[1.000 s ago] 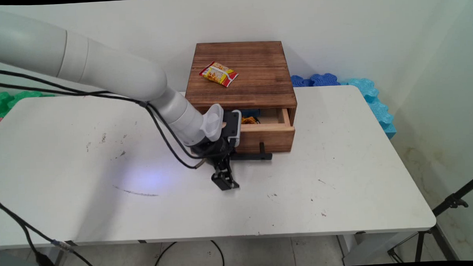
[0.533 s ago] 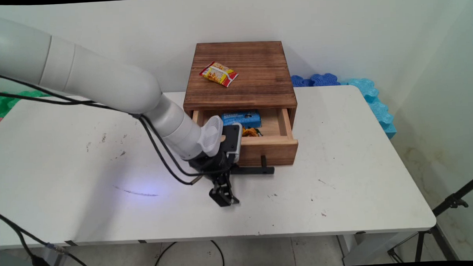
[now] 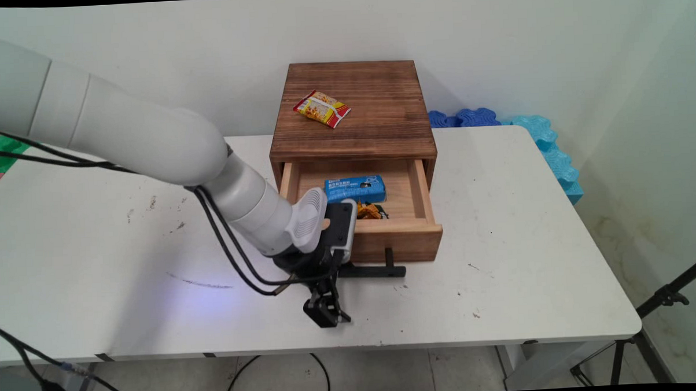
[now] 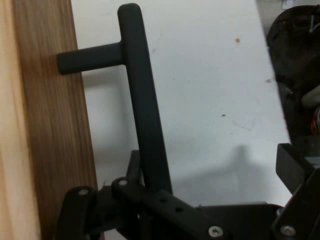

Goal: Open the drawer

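While the arm is reaching in from the left in the main view, its claw [image 3: 338, 271] is sitting low over the tabletop [image 3: 529, 258], right at the left end of the black bar handle [image 3: 374, 271] on the drawer [image 3: 410, 244]. The drawer is standing well out of the dark wooden cabinet [image 3: 380, 130], so its inside is showing. A blue packet [image 3: 355, 189] is lying flat toward the back of it, and a small orange and dark wrapper [image 3: 373, 210] is lying near the front wall, partly hidden behind the wrist. A yellow and red snack packet [image 3: 320, 108] is resting on the cabinet's top, well apart from the claw. Blue foam pieces [image 3: 531, 131] are lying along the wall behind the tabletop's right side.

In the hand view the handle [image 4: 142, 100] is running up from the bottom edge, its stem meeting the drawer's wooden front [image 4: 55, 130] on the left. The bar's lower end is disappearing between the black linkage of the claw [image 4: 150, 200], which, as far as I can judge, is standing wide open and not gripping the handle. Bare white tabletop [image 4: 210, 90] is showing to the right of the bar.
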Motion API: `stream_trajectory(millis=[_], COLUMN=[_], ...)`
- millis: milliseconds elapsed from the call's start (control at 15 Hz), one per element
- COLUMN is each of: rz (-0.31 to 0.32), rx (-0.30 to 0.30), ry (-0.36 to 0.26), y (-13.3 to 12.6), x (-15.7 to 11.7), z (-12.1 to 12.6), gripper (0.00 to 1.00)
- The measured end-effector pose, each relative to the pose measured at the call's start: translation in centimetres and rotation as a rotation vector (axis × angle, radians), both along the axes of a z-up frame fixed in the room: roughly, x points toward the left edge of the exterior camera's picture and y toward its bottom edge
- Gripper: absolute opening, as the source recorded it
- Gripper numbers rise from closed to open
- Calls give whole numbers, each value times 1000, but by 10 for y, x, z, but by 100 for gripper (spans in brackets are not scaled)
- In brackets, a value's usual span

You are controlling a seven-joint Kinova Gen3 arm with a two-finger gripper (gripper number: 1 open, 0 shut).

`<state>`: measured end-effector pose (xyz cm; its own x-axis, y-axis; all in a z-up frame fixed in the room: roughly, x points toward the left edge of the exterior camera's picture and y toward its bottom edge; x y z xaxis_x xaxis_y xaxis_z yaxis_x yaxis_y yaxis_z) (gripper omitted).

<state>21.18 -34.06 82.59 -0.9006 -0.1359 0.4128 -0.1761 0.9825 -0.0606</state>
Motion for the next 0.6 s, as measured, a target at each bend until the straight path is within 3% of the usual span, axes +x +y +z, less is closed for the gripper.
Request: stream_trajectory(millis=[600], rz=[-15], rx=[26], ry=[2], y=[40], x=[-8], z=[4], gripper=[100])
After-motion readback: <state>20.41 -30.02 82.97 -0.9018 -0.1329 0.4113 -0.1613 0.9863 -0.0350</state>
